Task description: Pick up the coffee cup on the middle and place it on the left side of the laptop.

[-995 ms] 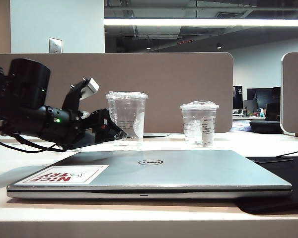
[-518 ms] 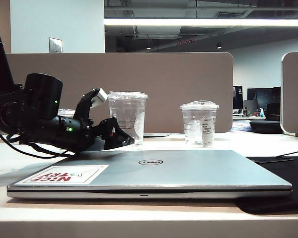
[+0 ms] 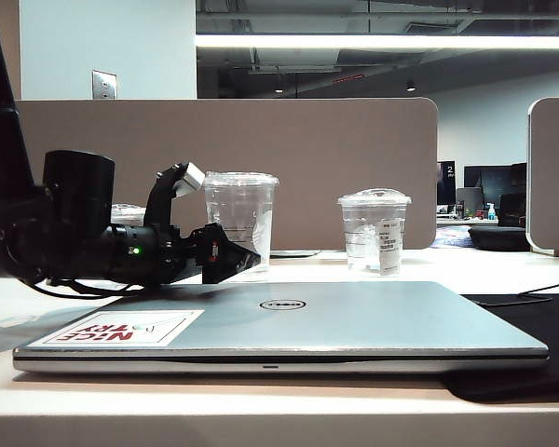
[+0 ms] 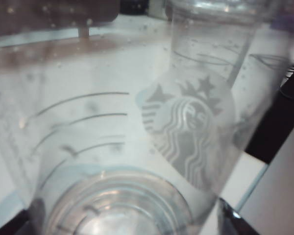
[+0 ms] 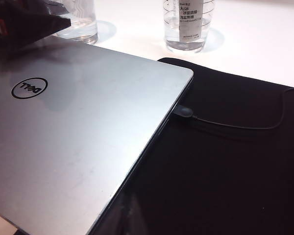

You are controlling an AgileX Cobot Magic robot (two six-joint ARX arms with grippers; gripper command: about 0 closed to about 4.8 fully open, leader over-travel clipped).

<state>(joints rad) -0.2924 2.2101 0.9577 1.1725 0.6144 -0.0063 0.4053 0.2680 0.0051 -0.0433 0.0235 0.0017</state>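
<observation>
Claw of the left arm, spread wide and empty, lies level just beside the coffee cup, lined up to take its lower wall. The cup stands upright on the surface behind the closed laptop. The right claw is out of view, off to the laptop's right.
</observation>
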